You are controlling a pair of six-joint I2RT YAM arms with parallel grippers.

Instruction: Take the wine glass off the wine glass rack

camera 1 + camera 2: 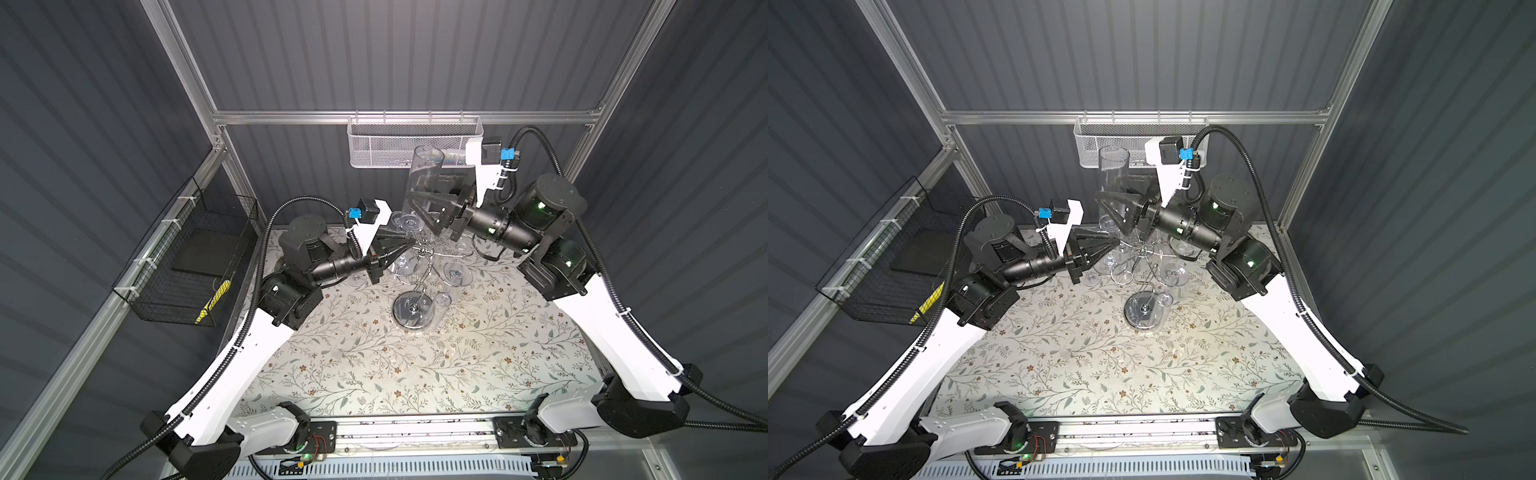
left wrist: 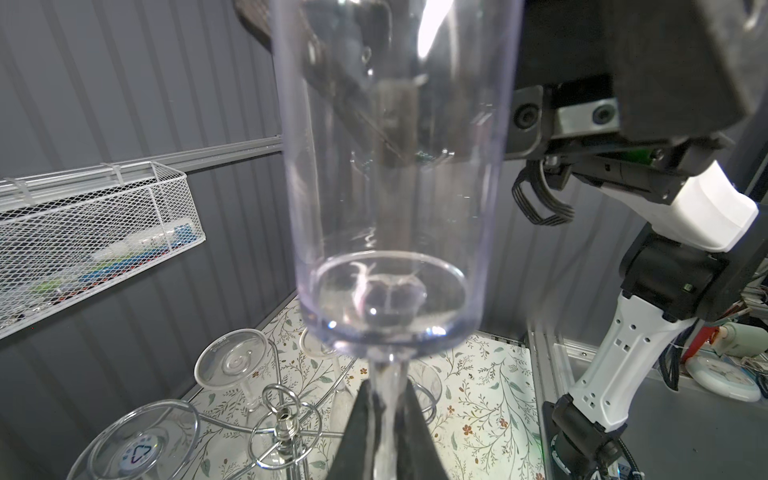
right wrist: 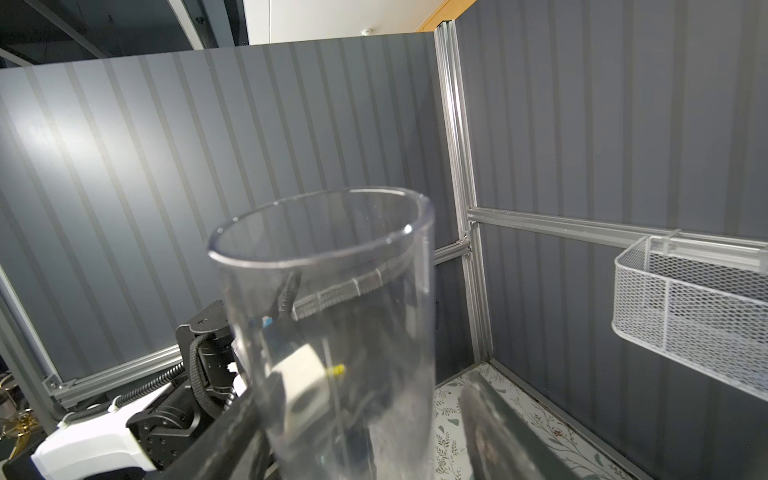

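A tall clear wine glass point(image 1: 424, 178) point(image 1: 1113, 183) stands upright in the air above the chrome wine glass rack point(image 1: 413, 313) point(image 1: 1144, 313). My left gripper point(image 1: 411, 246) point(image 2: 386, 390) is shut on its thin stem, just under the bowl point(image 2: 395, 166). My right gripper point(image 1: 419, 203) point(image 3: 361, 424) straddles the bowl point(image 3: 332, 311) higher up. One of its fingers lies against the bowl; the other stands off with tablecloth showing in the gap, so it is open. The rack's top ring point(image 2: 284, 419) sits just beside and below the stem.
Other clear glasses point(image 2: 230, 361) point(image 1: 457, 274) hang upside down on the rack's arms. A white mesh basket point(image 1: 415, 141) point(image 3: 690, 307) hangs on the back rail, close behind the raised glass. A black wire basket point(image 1: 187, 257) is on the left wall. Floral tablecloth point(image 1: 415, 374) covers the table.
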